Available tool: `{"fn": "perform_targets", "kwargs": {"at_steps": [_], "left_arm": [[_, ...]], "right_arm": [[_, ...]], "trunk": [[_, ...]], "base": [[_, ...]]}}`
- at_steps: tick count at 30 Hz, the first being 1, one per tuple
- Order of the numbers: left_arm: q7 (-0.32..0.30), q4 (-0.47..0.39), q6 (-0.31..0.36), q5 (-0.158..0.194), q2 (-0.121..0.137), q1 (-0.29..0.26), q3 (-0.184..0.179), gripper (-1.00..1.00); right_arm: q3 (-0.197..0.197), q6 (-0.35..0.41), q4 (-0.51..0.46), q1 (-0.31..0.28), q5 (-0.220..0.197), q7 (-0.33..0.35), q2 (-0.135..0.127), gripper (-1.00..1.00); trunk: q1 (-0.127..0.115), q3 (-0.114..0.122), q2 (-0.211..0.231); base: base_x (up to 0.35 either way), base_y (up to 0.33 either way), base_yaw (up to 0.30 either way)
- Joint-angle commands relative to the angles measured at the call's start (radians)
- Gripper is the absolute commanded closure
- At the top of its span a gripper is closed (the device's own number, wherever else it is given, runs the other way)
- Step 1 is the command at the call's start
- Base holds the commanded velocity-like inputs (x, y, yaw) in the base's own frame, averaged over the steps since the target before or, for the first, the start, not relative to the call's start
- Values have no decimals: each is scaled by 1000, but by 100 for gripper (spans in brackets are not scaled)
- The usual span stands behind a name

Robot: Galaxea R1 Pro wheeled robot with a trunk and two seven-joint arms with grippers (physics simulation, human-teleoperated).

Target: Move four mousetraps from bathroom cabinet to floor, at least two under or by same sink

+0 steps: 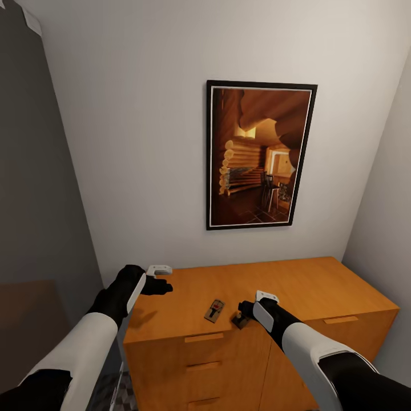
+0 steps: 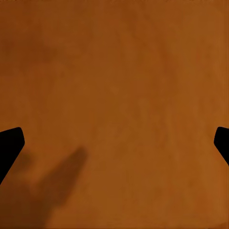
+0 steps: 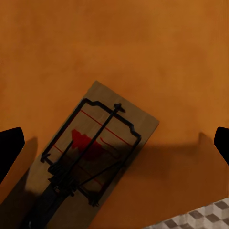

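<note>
The cabinet (image 1: 297, 285) is a low orange-brown chest against the white wall. One mousetrap (image 1: 214, 311) lies flat on its top, near the front edge. A second mousetrap (image 1: 239, 322) lies just right of it, partly hidden by my right gripper (image 1: 245, 313), which hovers over it. In the right wrist view this mousetrap (image 3: 90, 157) rests on the wood, and the right gripper (image 3: 114, 148) is open, its fingertips (image 3: 10, 148) wide apart and clear of the board. My left gripper (image 1: 162, 285) hangs open over the bare left end of the cabinet top (image 2: 114, 95).
A framed picture (image 1: 260, 154) of a log interior hangs on the wall above the cabinet. A grey wall closes the left side and a pale wall the right. Cube-patterned bathroom floor (image 1: 114, 394) shows at the cabinet's front left foot. Drawer handles (image 1: 204, 338) face me.
</note>
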Motion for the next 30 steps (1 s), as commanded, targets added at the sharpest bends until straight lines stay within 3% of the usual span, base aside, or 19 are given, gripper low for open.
{"fn": "perform_targets", "kwargs": {"at_steps": [1, 30], "left_arm": [[-3, -1, 4, -3, 0, 0, -1, -100], [-7, -3, 2, -3, -3, 0, -1, -100]], "right_arm": [[9, 5, -2, 0, -8, -6, 0, -100], [7, 1, -1, 0, -9, -6, 0, -100]], "trunk": [[0, 0, -1], [0, 0, -1]], "base": [[0, 0, 0], [0, 0, 0]]}}
